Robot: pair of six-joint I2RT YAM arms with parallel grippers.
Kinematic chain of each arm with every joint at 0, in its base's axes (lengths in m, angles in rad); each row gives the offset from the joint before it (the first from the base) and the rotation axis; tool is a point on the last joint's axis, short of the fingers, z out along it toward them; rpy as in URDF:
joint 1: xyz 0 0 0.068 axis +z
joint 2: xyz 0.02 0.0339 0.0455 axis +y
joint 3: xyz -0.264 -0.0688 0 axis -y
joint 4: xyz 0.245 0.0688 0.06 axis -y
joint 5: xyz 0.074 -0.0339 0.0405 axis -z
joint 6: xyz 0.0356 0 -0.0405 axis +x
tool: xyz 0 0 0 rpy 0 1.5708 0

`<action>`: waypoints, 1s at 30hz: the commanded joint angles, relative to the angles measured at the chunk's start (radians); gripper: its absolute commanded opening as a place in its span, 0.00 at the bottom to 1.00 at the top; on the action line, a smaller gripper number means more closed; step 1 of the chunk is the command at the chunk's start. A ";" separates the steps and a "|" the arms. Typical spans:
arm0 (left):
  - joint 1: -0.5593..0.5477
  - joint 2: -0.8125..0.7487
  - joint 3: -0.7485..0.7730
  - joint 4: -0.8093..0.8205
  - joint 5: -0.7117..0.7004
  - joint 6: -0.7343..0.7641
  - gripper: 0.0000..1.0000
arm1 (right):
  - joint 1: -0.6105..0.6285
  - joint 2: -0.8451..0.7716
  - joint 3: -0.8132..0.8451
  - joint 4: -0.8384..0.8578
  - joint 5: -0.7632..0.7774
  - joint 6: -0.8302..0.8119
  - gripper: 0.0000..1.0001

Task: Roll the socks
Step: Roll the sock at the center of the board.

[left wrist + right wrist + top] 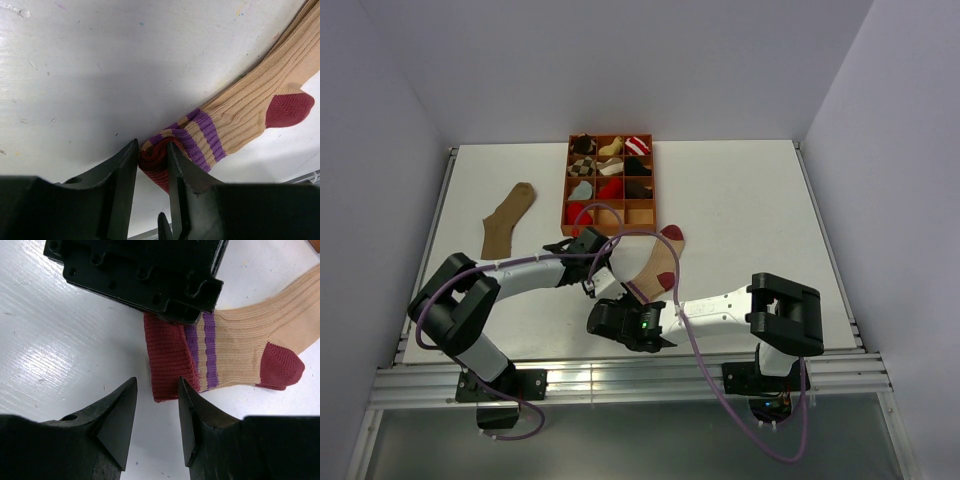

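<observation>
A beige sock point(658, 262) with maroon cuff, heel and toe and purple stripes lies on the table in front of the box. My left gripper point(152, 156) is shut on its folded maroon cuff point(155, 160); in the top view the left gripper point(608, 282) sits at the sock's near end. My right gripper point(157, 390) is open, its tips just short of the cuff point(167, 357), low on the table point(622, 305). A plain brown sock point(508, 218) lies flat at the far left. No loose red sock with white pattern shows.
An orange compartment box point(612, 182) with several small sock bundles stands at the back centre. The left gripper's black body point(140, 275) hangs over the cuff in the right wrist view. The table's near edge rail point(620, 375) runs just in front of the arms.
</observation>
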 commanded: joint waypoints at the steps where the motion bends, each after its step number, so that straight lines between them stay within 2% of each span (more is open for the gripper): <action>1: -0.011 0.053 -0.023 -0.123 -0.067 0.041 0.36 | -0.006 0.007 0.030 0.018 0.046 -0.008 0.46; 10: -0.016 0.051 -0.025 -0.129 -0.067 0.037 0.36 | -0.021 0.076 -0.020 0.062 0.000 0.009 0.46; 13: -0.017 0.053 -0.020 -0.133 -0.067 0.033 0.36 | -0.024 0.106 -0.035 0.068 -0.020 0.030 0.43; 16: -0.016 0.054 -0.014 -0.141 -0.067 0.029 0.36 | -0.024 0.119 -0.065 0.091 -0.041 0.052 0.34; 17: -0.017 0.054 -0.014 -0.141 -0.067 0.026 0.36 | -0.024 0.119 -0.083 0.099 -0.055 0.056 0.22; 19: -0.016 0.048 -0.013 -0.138 -0.067 0.017 0.37 | -0.024 0.125 -0.104 0.113 -0.064 0.075 0.11; 20: -0.017 0.044 -0.013 -0.138 -0.067 0.012 0.38 | -0.024 0.125 -0.112 0.117 -0.080 0.079 0.02; 26: -0.016 -0.039 -0.010 -0.133 -0.114 -0.045 0.55 | -0.050 0.064 -0.228 0.245 -0.241 0.128 0.00; 30: -0.008 -0.175 -0.052 -0.091 -0.157 -0.091 0.63 | -0.120 -0.037 -0.319 0.407 -0.400 0.179 0.00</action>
